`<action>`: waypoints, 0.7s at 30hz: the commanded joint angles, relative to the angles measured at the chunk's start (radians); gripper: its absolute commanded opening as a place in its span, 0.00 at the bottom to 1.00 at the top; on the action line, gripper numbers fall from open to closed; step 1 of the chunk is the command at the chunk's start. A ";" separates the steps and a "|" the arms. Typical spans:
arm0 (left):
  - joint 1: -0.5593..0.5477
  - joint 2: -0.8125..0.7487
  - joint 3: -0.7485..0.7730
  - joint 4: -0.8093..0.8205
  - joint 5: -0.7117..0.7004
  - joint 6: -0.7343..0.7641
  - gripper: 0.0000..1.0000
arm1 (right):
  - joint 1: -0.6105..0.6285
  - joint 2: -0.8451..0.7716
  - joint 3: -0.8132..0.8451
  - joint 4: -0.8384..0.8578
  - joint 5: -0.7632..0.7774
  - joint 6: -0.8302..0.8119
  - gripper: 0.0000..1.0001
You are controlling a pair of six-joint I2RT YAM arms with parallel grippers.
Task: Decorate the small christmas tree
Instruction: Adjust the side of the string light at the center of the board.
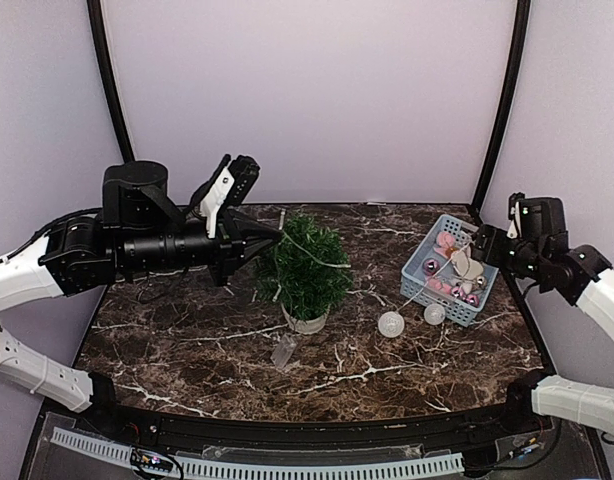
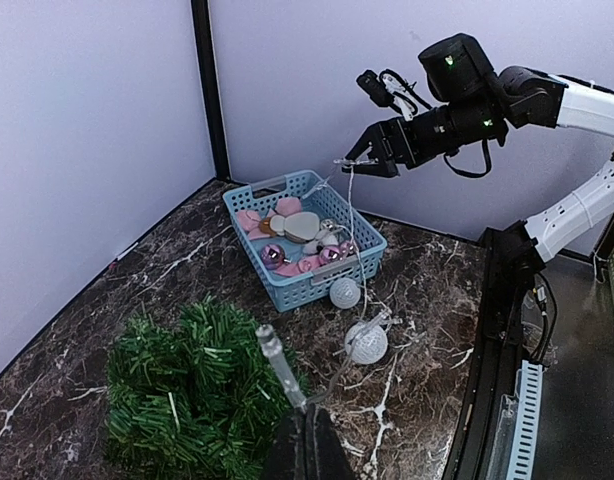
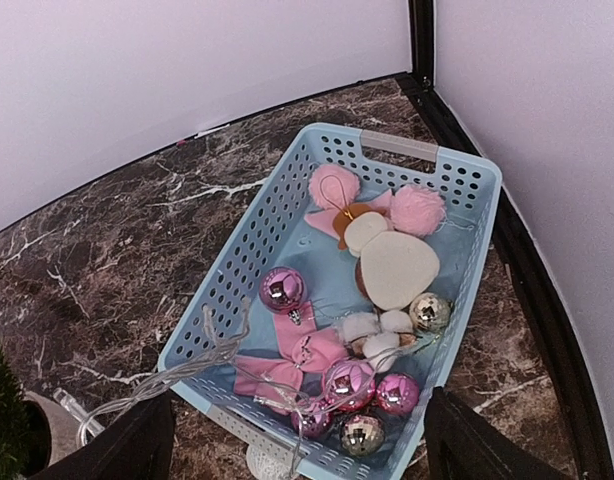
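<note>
The small christmas tree (image 1: 309, 262) stands mid-table in a pale pot (image 1: 305, 321); the left wrist view has it at lower left (image 2: 187, 390). My left gripper (image 1: 273, 240) is at the tree's upper left side, shut (image 2: 307, 438) on a clear light string (image 2: 357, 375) with a stiff clear tube (image 2: 275, 362) sticking up from the jaws. The string runs to a white ball (image 2: 367, 342) and on up to my right gripper, above the blue basket (image 1: 415, 268). My right gripper (image 1: 484, 243) hovers over the basket, open wide (image 3: 307, 445), the string between its fingers (image 3: 137, 440). String loops (image 3: 202, 350) hang above the basket.
The basket (image 3: 277, 205) holds pink baubles (image 3: 284, 289), mirrored balls (image 3: 429, 312), pink bows (image 3: 302, 352) and a cream plush shape (image 3: 397, 268). Two white balls (image 1: 390, 323) (image 1: 434, 314) lie on the marble beside it. A small clear piece (image 1: 284, 350) lies before the pot. Walls close in behind and at both sides.
</note>
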 commanded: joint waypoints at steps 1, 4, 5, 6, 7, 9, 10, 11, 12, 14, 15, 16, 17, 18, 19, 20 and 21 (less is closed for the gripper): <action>0.000 -0.015 0.013 0.034 0.023 -0.007 0.00 | -0.005 -0.017 0.115 -0.220 -0.009 -0.005 0.91; 0.000 -0.016 0.022 0.033 0.017 -0.006 0.00 | -0.006 0.027 0.147 -0.298 -0.109 0.018 0.98; 0.000 -0.017 0.026 0.033 0.012 -0.005 0.00 | -0.007 0.044 0.148 -0.318 -0.154 0.021 0.99; 0.000 -0.017 0.027 0.034 0.010 -0.004 0.00 | -0.005 0.062 0.153 -0.343 -0.184 0.024 0.99; 0.000 -0.017 0.029 0.035 0.010 -0.002 0.00 | -0.004 0.077 0.157 -0.373 -0.209 0.017 0.99; -0.001 -0.017 0.032 0.037 0.009 0.002 0.00 | -0.003 0.097 0.171 -0.426 -0.259 -0.008 0.99; 0.000 -0.016 0.035 0.038 0.009 0.005 0.00 | -0.003 0.101 0.180 -0.452 -0.271 -0.018 0.99; 0.000 -0.015 0.036 0.037 0.008 0.006 0.00 | -0.003 0.100 0.193 -0.472 -0.274 -0.029 0.99; 0.000 -0.014 0.039 0.037 0.008 0.009 0.00 | -0.003 0.088 0.205 -0.469 -0.307 -0.034 0.99; 0.000 -0.014 0.045 0.037 0.010 0.011 0.00 | -0.003 0.038 0.208 -0.389 -0.400 -0.043 0.99; -0.001 -0.014 0.046 0.037 0.016 0.012 0.00 | -0.003 0.014 0.200 -0.326 -0.481 -0.050 0.99; 0.000 -0.015 0.048 0.037 0.018 0.012 0.00 | -0.001 -0.008 0.184 -0.221 -0.577 -0.052 0.99; 0.000 -0.015 0.049 0.037 0.021 0.012 0.00 | 0.006 -0.024 0.155 -0.120 -0.679 -0.052 0.99; -0.001 -0.016 0.050 0.037 0.022 0.014 0.00 | 0.022 -0.035 0.119 -0.058 -0.776 -0.048 0.99; 0.000 -0.016 0.050 0.037 0.023 0.015 0.00 | 0.051 -0.045 0.084 0.087 -0.865 -0.039 0.99; 0.000 -0.016 0.052 0.035 0.023 0.017 0.00 | 0.091 -0.051 0.034 0.201 -0.915 -0.033 0.99; 0.000 -0.015 0.053 0.032 0.023 0.017 0.00 | 0.132 -0.058 0.004 0.297 -0.941 -0.026 0.99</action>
